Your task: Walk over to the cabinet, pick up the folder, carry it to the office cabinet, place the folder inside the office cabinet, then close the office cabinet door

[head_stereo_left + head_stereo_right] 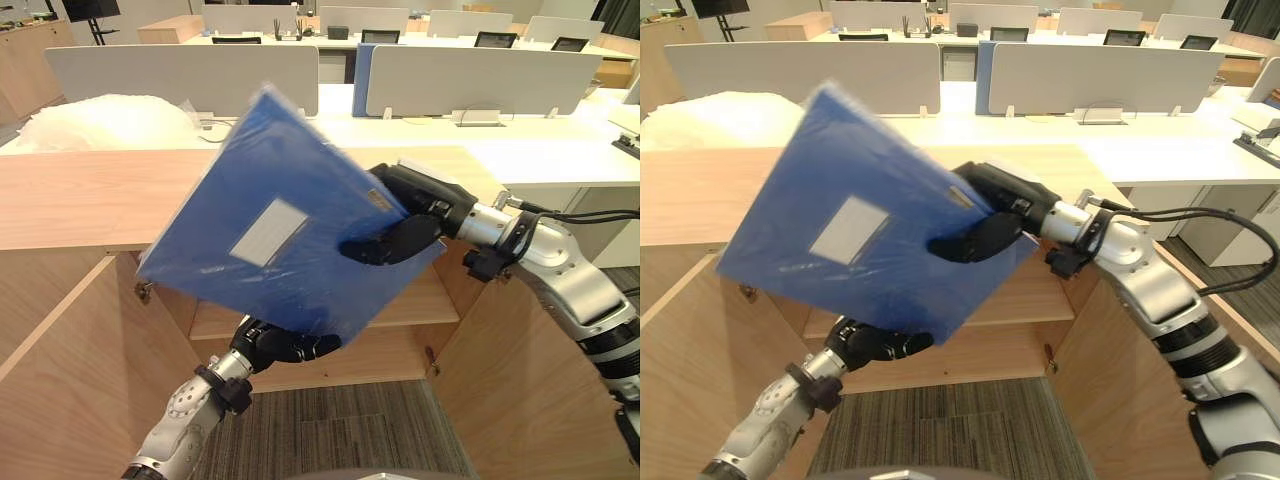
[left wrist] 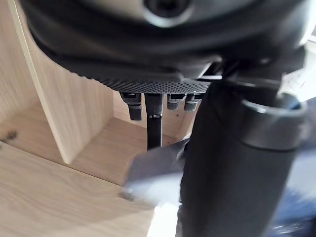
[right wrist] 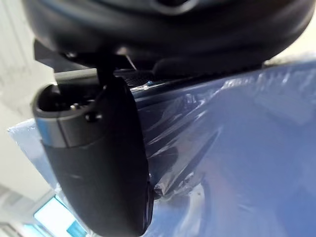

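The folder [image 1: 290, 190] wears glossy, crinkled clear plastic film over its blue cover, with a matt pale label [image 1: 268, 232]. The cabinet [image 1: 90, 195] is smooth, matt light wood; the carpet [image 1: 340, 430] looks rough and woven.

White desks [image 1: 400, 130], grey partitions [image 1: 180, 75], striped carpet [image 1: 340, 430]

Left and right eye views: from head height, angled down, mid-range, onto light-wood cabinet [image 1: 90, 200]; shared: blue plastic-wrapped folder [image 1: 280, 220], both arms.
Left wrist view: very close, along left hand [image 2: 148, 86] into cabinet interior.
Right wrist view: very close, right hand [image 3: 98, 163] thumb against folder.
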You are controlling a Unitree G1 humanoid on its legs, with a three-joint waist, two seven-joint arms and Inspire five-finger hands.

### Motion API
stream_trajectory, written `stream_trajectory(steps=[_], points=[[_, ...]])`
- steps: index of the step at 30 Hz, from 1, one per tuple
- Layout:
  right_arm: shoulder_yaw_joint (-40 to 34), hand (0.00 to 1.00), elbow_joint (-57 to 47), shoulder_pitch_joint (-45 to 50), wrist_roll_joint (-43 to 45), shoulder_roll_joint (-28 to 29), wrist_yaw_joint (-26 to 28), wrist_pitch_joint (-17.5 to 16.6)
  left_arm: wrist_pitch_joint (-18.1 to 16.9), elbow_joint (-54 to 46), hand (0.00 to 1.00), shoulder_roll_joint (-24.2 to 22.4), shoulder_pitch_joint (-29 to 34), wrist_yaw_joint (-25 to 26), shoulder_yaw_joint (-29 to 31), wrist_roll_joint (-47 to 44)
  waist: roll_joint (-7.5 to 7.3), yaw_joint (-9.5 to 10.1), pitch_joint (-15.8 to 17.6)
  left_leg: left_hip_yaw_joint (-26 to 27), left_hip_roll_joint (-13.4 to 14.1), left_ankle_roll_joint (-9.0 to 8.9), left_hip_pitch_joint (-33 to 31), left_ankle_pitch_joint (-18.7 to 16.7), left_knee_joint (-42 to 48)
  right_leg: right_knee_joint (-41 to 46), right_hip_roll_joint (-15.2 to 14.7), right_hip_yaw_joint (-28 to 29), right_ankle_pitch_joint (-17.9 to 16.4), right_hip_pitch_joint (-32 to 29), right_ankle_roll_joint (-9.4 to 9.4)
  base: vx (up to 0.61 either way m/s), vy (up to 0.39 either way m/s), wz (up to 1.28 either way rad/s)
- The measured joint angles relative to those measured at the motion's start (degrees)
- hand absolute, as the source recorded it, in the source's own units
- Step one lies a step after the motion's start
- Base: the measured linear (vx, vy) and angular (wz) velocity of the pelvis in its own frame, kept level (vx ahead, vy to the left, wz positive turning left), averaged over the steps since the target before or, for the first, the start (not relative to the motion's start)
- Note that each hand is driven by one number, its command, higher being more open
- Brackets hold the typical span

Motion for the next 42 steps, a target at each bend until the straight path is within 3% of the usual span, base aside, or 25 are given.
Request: stream_trajectory(steps=[1,3,8,13,15,19,24,26,29,33,36,38,42], points=[[-1.9,0.0,-2.3,0.0,-5.3,4.5,-3.0,-3.0,0.4,4.3,1.0,-0.9,0.0,0.3,-1.9,6.8,0.01,-0.49,0.0,0.0,0.0,0.0,-0.2,0.0,0.0,0.0,0.0,0.0,0.0,-0.1,0.01,0.0,0.0,0.0],[-3.4,0.0,-4.5,0.0,-7.8,6.8,-5.6,-6.1,1.6,9.7,1.0,-2.5,0.4,0.8,-3.3,12.2,-0.06,-0.66,0.0,0.0,-0.1,0.01,-0.2,0.0,0.0,-0.1,-0.1,0.0,0.0,-0.2,0.02,0.0,0.0,0.0],[-3.3,0.0,-10.1,5.3,-10.5,7.8,-7.3,-11.6,3.8,24.7,1.0,-5.6,2.7,3.4,-4.1,23.6,-0.88,-0.86,-0.4,0.0,0.1,0.01,-0.2,0.0,-0.1,-0.3,0.1,0.0,0.0,-0.3,0.0,-0.01,0.002,0.0],[4.1,0.0,-6.1,14.3,-17.5,7.4,-6.6,-10.8,3.8,35.5,1.0,-9.7,3.7,8.8,4.5,34.5,-0.95,-0.78,-0.4,0.1,0.1,0.15,-0.1,0.1,-0.1,-0.2,0.1,0.2,0.0,-0.3,-0.02,-0.04,0.01,-0.01],[8.9,0.0,-0.9,17.0,-22.1,7.1,-6.0,-9.7,3.9,41.1,1.0,-11.6,3.7,12.5,9.6,38.2,-1.01,-0.71,-0.3,0.1,0.1,0.29,-0.1,0.3,-0.5,-0.2,0.1,0.2,0.0,-0.5,-0.03,0.0,0.0,0.0],[14.5,0.0,9.0,17.9,-27.1,7.0,-5.3,-8.5,5.1,45.9,1.0,-12.6,3.9,18.2,13.9,41.9,-0.86,-0.49,0.7,0.1,0.0,0.26,-0.5,0.3,-0.5,-0.2,0.1,0.2,0.1,-0.9,0.0,0.0,0.0,0.0],[14.0,0.0,27.5,19.6,-26.4,11.8,-5.1,-3.8,5.9,47.7,1.0,-15.8,5.4,23.7,21.8,44.9,1.31,1.06,3.2,-0.2,0.0,0.27,-0.7,0.3,-0.5,-0.3,0.1,-0.1,0.1,-0.9,0.03,0.0,0.003,0.02],[10.0,0.0,34.0,21.0,-23.3,16.0,-5.2,-1.9,5.9,47.6,1.0,-17.4,5.7,25.1,24.0,44.9,2.13,1.33,3.7,-0.4,0.0,0.28,-0.8,0.3,-0.4,-0.3,0.1,-0.4,0.0,-0.9,0.04,0.0,0.001,0.07],[-0.9,0.0,47.0,21.9,-11.4,24.5,-9.3,2.3,6.4,47.5,1.0,-20.5,6.1,27.1,27.6,44.3,3.6,1.49,4.9,-1.5,-0.1,0.3,-1.7,0.3,0.3,-0.2,-0.1,-1.5,0.0,-0.9,0.1,-0.01,0.003,0.17],[-12.2,0.0,60.1,14.1,12.5,30.5,-17.8,4.4,6.4,45.1,1.0,-23.2,5.9,28.2,31.1,40.3,5.04,2.28,10.6,-1.9,0.5,0.73,-6.2,-1.8,7.2,3.1,-0.4,-1.0,-0.2,-3.8,0.03,-0.12,0.018,-0.01],[-18.2,0.0,62.8,5.7,28.2,34.1,-22.4,4.6,6.0,41.3,1.0,-24.4,5.4,28.1,32.0,36.6,5.97,3.64,15.6,1.1,2.0,0.94,-11.4,-3.9,13.3,7.9,0.1,2.8,-0.1,-10.5,-0.08,-0.19,0.032,-0.52],[-20.5,0.0,62.6,2.0,38.2,36.9,-24.3,3.8,5.9,39.4,1.0,-25.1,5.3,28.3,32.1,34.2,6.37,4.76,16.6,3.3,3.6,1.0,-14.7,-5.5,17.5,10.9,0.7,5.2,-0.4,-15.2,-0.43,-0.17,0.019,-0.71],[-24.6,0.0,55.4,-2.5,50.7,39.3,-27.3,-0.4,5.8,37.1,1.0,-26.6,3.2,29.6,32.9,31.1,7.06,5.42,20.9,2.5,5.8,0.93,-20.7,-9.3,27.7,22.9,0.3,4.4,-6.1,-22.1,-1.11,-0.12,-0.036,-0.07]])
